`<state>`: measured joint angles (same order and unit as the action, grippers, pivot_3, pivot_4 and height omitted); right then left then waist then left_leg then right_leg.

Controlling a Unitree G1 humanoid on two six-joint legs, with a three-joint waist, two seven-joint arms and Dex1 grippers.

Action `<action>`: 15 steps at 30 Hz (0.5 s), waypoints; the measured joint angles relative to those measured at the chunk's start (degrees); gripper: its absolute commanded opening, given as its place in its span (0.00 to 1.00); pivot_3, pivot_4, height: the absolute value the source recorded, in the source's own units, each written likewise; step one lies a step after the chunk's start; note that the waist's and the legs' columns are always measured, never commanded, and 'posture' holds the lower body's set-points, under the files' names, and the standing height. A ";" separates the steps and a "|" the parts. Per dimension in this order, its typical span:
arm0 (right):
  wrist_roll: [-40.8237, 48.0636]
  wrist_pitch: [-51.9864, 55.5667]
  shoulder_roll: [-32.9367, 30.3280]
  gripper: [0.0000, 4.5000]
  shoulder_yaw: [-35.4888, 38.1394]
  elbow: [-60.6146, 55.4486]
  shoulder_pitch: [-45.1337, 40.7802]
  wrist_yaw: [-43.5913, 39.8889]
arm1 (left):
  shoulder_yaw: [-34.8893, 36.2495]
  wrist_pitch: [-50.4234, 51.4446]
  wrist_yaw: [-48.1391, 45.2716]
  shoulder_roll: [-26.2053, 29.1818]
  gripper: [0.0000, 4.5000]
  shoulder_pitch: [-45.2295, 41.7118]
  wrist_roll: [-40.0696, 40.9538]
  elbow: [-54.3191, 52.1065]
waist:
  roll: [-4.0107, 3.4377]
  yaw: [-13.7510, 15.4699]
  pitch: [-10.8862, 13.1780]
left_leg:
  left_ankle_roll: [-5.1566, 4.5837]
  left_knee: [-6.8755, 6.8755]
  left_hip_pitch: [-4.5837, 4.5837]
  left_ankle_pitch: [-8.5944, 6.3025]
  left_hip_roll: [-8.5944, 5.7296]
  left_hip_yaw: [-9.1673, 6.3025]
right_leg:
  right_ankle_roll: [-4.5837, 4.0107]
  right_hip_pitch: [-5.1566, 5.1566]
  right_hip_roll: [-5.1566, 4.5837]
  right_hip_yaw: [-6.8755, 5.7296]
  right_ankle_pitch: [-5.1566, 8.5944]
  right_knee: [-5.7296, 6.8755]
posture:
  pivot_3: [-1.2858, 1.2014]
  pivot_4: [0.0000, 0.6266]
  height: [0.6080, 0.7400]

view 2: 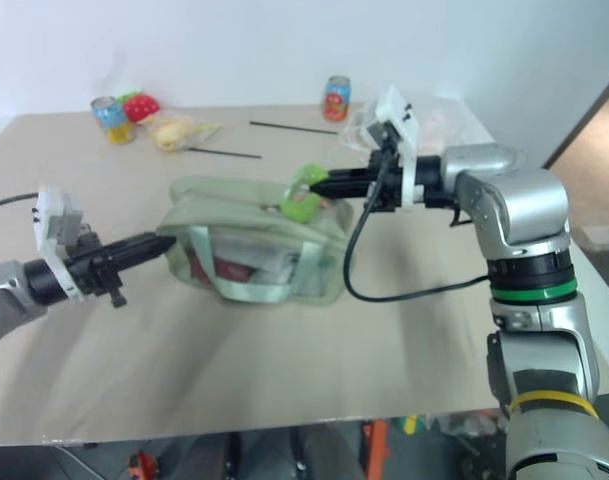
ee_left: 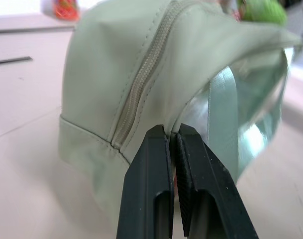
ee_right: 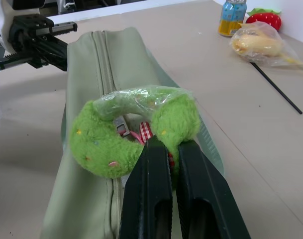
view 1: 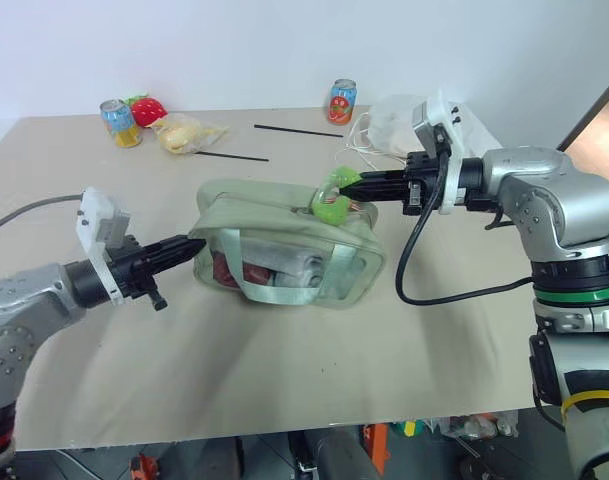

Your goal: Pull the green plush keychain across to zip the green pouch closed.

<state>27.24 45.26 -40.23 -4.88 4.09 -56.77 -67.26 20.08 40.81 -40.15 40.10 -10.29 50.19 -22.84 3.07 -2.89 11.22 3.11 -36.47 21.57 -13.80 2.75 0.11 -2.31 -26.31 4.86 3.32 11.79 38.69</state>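
The green pouch lies in the middle of the tan table, with red and white contents showing through its clear side. Its zipper runs shut along the top in the left wrist view. The green plush keychain is a fuzzy lime ring with a red checked bow, sitting at the pouch's right end. My right gripper reaches in from the right and is shut on the keychain. My left gripper is shut on the fabric at the pouch's left end.
Along the far edge stand a blue can, a red and green strawberry plush, a bagged yellow item and an orange can. Two black sticks lie behind the pouch. A white drawstring bag sits behind my right arm.
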 measured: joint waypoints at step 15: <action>-0.04 0.67 0.00 0.01 -0.38 0.08 0.72 -1.14 | 6.06 -2.00 5.96 -5.20 0.00 1.78 7.79 0.34 | 0.01 -0.01 0.00 | 0.00 -0.05 -0.02 0.00 -0.01 0.01 | 0.03 0.03 0.03 0.03 -0.02 0.07 | 0.52 0.24 1.00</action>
<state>27.20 45.92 -40.23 -5.26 4.17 -56.05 -68.41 26.14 38.81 -34.19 34.90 -8.51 57.98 -22.50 3.08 -2.89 11.21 3.11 -36.51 21.55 -13.79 2.75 0.12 -2.28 -26.28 4.89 3.34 11.76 38.77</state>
